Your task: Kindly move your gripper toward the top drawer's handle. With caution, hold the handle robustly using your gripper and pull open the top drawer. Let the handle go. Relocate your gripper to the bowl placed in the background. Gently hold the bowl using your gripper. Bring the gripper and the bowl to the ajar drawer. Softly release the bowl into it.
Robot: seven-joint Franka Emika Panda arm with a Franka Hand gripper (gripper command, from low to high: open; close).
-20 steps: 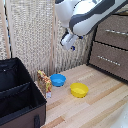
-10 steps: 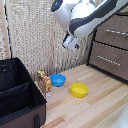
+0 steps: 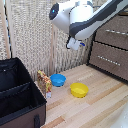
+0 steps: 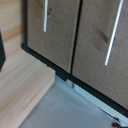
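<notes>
Exterior view: top drawer (image 3: 116,34) shut, handle (image 3: 116,32) untouched | gripper (image 3: 76,45) hangs near it, jaws unreadable | blue bowl (image 3: 58,79) on table, everything remains

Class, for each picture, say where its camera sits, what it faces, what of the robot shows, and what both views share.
Exterior view: off the arm, facing the table with the blue bowl, yellow bowl, black bin and dresser; shows the arm.
Wrist view: on the wrist, close to the drawer fronts; handle visible, gripper barely.
Shared: brown drawers, pale handles, wood table top.
</notes>
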